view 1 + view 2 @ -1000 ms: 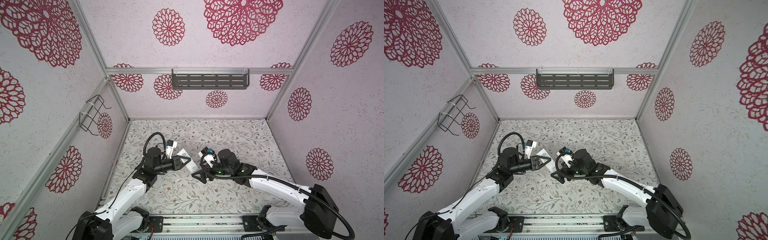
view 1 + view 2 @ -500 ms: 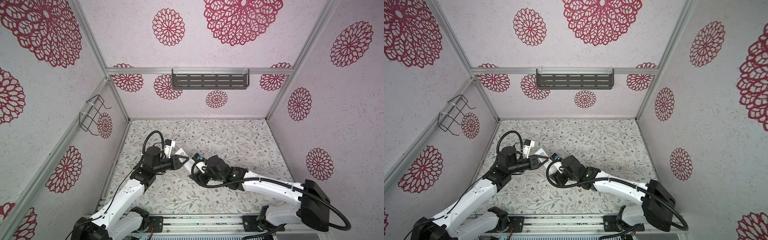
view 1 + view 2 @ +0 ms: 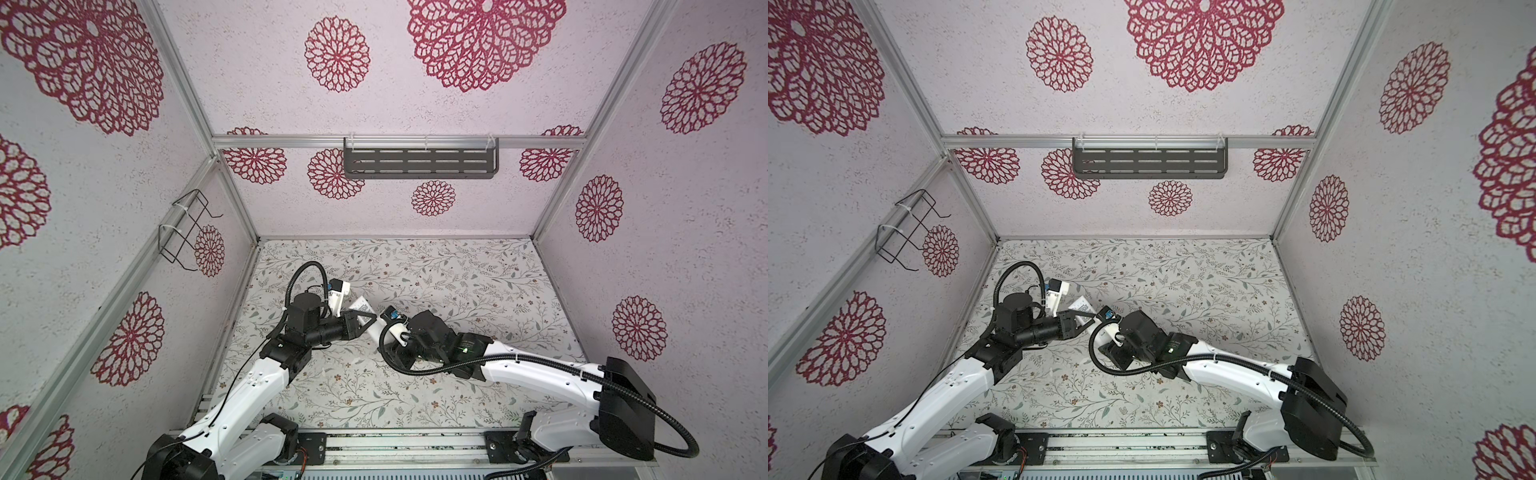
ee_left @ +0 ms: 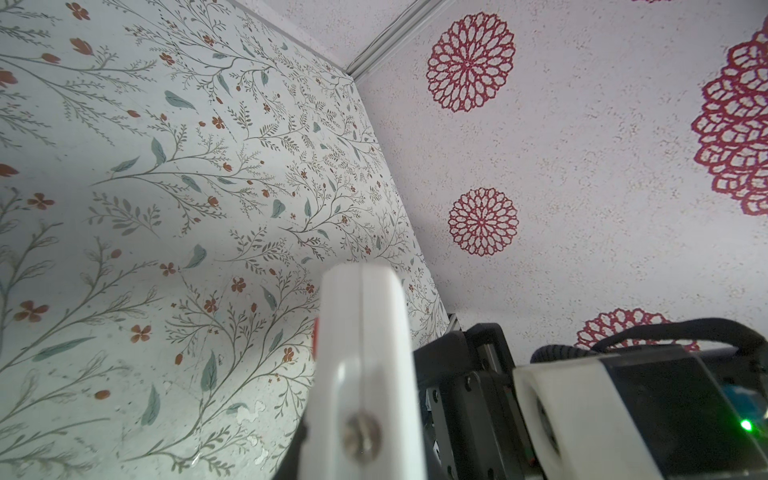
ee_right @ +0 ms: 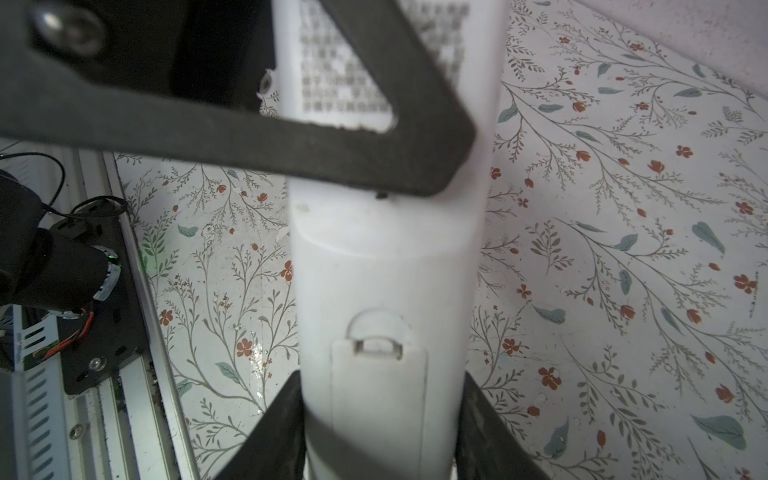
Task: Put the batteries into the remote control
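The white remote control [image 3: 363,309] hangs tilted above the flowered table, left of the middle, with my left gripper [image 3: 366,322] shut across its upper part. In the right wrist view its plain back [image 5: 382,270] and the closed battery cover [image 5: 378,395] face the camera. My right gripper [image 5: 381,376] is shut on the remote's lower end, its dark fingers [image 5: 286,399] against both sides. A dark left finger [image 5: 249,137] crosses the remote further up. In the left wrist view the remote [image 4: 361,332] shows edge-on. The batteries are out of view.
A grey slotted shelf [image 3: 419,163] hangs on the back wall and a black wire rack [image 3: 185,232] on the left wall. The metal rail [image 3: 399,444] with both arm bases runs along the table's front edge. My right arm [image 3: 540,374] stretches in from the right.
My right gripper has moved left to the remote and its jaws have come in from wide open onto the lower end. The left gripper has kept its hold, shifting only slightly.
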Motion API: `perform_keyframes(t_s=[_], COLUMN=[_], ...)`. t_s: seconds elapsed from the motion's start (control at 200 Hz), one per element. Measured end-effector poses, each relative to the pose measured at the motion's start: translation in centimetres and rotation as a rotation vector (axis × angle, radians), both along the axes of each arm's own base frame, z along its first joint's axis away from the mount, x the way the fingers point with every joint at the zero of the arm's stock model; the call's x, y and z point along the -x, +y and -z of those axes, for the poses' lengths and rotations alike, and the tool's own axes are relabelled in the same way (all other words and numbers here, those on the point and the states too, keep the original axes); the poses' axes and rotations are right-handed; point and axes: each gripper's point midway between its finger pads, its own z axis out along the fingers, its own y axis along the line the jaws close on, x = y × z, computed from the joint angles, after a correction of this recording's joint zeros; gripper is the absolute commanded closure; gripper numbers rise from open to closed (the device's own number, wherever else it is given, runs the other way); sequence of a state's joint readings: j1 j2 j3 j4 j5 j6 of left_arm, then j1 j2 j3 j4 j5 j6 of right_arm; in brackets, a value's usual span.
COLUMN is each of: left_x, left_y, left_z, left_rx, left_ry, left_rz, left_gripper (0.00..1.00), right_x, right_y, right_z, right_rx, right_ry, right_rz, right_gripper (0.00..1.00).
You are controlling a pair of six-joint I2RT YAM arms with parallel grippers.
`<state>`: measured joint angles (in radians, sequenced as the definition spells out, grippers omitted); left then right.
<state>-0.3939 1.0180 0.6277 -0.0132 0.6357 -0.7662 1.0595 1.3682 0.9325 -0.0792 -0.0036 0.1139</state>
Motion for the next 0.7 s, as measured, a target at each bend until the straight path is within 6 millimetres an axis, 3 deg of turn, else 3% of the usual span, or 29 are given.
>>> perform_keyframes(t_s=[0.025, 0.115, 0.25, 0.366, 0.401, 0.551, 0.701], left_x=[0.0, 0.1, 0.4, 0.6, 0.7, 1.4, 2.0], left_y=[0.0, 0.0, -0.4, -0.4, -0.4, -0.7, -1.1], left_z=[0.0, -0.2, -1.3, -2.7, -3.2, -5.5, -7.0], left_rx=[0.0, 0.002, 0.034, 0.066, 0.075, 0.131, 0.191], left_ry=[-0.001, -0.009, -0.045, -0.098, -0.117, -0.222, -0.313], left_rz=[0.0, 0.004, 0.037, 0.048, 0.051, 0.091, 0.142], left_gripper=[0.97, 0.62, 0.28, 0.05, 0.0, 0.03, 0.03], right_x=[0.0, 0.0, 0.3, 0.1, -0.1, -1.0, -0.6], right_y=[0.0, 0.0, 0.2, 0.2, 0.0, -1.6, -2.8], right_z=[0.0, -0.2, -0.8, -1.8, -2.2, -4.3, -7.3], right_rx=[0.001, 0.005, -0.014, -0.08, -0.106, -0.222, -0.366], right_ry=[0.001, 0.004, 0.042, 0.104, 0.126, 0.238, 0.34], right_rz=[0.0, -0.001, -0.027, -0.043, -0.042, -0.029, -0.072], right_gripper=[0.8, 0.82, 0.82, 0.82, 0.83, 0.83, 0.83])
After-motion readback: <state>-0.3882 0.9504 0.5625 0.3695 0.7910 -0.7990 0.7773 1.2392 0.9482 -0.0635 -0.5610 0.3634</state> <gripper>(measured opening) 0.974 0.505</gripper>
